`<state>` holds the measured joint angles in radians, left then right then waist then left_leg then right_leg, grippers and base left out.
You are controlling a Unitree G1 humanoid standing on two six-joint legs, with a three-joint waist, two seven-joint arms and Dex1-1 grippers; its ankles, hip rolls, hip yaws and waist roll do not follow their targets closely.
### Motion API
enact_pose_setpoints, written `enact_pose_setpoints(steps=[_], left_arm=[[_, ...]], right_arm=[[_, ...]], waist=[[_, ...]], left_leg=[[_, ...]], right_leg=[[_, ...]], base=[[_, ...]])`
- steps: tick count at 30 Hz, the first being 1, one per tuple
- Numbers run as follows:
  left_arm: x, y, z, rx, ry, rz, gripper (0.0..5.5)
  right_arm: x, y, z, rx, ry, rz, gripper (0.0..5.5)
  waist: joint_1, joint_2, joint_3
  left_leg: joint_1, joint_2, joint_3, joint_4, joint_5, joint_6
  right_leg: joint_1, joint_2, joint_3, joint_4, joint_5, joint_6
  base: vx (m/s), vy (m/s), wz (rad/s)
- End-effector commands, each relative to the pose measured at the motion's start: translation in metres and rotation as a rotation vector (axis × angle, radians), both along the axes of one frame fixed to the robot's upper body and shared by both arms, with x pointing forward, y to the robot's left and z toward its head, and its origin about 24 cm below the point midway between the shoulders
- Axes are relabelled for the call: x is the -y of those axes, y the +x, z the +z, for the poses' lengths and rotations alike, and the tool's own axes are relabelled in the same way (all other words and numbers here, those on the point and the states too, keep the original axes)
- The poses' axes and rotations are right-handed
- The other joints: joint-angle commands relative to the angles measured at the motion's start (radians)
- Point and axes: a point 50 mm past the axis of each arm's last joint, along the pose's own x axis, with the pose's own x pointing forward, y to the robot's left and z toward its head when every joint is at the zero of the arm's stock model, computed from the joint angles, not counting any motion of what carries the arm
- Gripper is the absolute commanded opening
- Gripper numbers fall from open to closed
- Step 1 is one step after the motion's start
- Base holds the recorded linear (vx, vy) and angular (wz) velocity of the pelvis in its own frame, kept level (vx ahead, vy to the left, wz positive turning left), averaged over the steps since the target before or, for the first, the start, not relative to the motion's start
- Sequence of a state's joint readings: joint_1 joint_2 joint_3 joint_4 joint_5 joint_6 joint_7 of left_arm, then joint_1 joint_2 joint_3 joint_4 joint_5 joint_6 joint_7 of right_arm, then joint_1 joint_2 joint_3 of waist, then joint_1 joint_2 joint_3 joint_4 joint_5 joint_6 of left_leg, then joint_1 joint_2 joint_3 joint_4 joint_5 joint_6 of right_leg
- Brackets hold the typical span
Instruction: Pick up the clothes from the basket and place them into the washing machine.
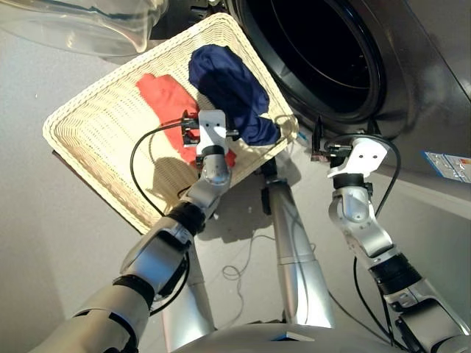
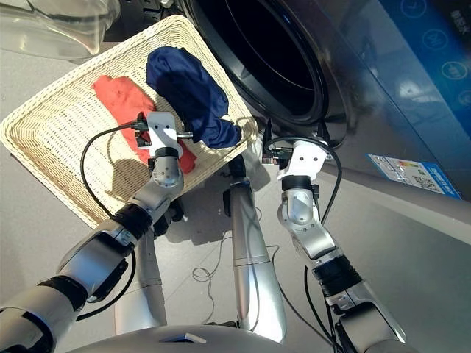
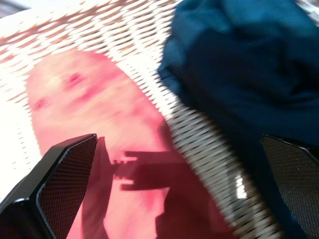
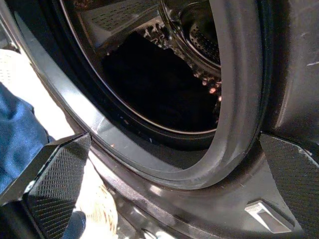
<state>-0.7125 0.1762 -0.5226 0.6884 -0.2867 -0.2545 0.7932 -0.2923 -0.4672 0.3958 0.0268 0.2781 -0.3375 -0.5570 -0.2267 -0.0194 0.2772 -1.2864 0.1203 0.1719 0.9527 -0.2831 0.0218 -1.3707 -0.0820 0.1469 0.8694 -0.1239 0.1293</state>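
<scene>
Left pincer spread over red-orange garment, navy garment beside.

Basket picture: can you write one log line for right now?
left tool open over red-orange garment | navy garment in basket | right tool open, empty, at washing machine

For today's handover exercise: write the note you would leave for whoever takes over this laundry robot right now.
Left gripper: open, empty, over the red-orange garment in the basket.
Right gripper: open, empty, by the washing machine porthole.
Navy garment lies in the basket too, at the machine end.
Done: no black garment in the basket; the drum looks dark, cannot confirm.
Left: load red-orange, then navy.
</scene>
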Motion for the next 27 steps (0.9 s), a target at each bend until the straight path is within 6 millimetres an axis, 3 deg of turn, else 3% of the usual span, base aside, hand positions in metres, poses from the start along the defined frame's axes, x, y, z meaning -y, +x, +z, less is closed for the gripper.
enact_pose_setpoints(steps=[1, 10, 16, 22, 27], left_arm=[[0.006, -0.011, 0.009, 0.123, -0.028, 0.021, 5.5], [-0.006, -0.024, -0.024, 0.011, -0.127, 0.08, 5.5], [0.002, -0.019, -0.047, -0.157, -0.26, 0.016, 5.5], [-0.009, -0.001, -0.047, -0.228, -0.265, -0.02, 5.5], [-0.015, 0.011, -0.029, -0.197, -0.25, -0.032, 5.5]], right_arm=[[-0.006, -0.015, 0.014, 0.129, 0.049, 0.032, 5.5], [-0.008, -0.015, 0.011, 0.116, 0.079, 0.02, 5.5], [-0.011, -0.015, 0.016, 0.119, 0.07, 0.046, 5.5], [-0.012, -0.013, 0.024, 0.133, 0.055, 0.077, 5.5], [-0.011, -0.016, 0.028, 0.146, 0.045, 0.1, 5.5]], waist=[[0.005, 0.001, -0.004], [0.027, -0.002, -0.008], [0.017, -0.003, -0.004], [0.002, -0.005, -0.003], [-0.011, -0.005, -0.005]], left_leg=[[-0.05, -0.003, -0.053, -0.026, 0.075, -0.024], [-0.062, -0.004, -0.065, -0.021, 0.079, -0.022], [-0.068, -0.002, -0.067, -0.009, 0.079, -0.021], [-0.068, 0.005, -0.061, 0.002, 0.071, -0.021], [-0.074, 0.012, -0.054, 0.006, 0.066, -0.023]], right_leg=[[0.03, -0.016, -0.069, -0.06, 0.057, -0.077], [0.021, -0.021, -0.08, -0.046, 0.054, -0.077], [0.013, -0.022, -0.081, -0.034, 0.05, -0.079], [0.006, -0.016, -0.075, -0.029, 0.054, -0.08], [-0.001, -0.013, -0.07, -0.033, 0.058, -0.081]], base=[[0.0, 0.0, 0.0], [0.0, 0.0, 0.0], [0.0, 0.0, 0.0], [0.0, 0.0, 0.0], [0.0, 0.0, 0.0]])
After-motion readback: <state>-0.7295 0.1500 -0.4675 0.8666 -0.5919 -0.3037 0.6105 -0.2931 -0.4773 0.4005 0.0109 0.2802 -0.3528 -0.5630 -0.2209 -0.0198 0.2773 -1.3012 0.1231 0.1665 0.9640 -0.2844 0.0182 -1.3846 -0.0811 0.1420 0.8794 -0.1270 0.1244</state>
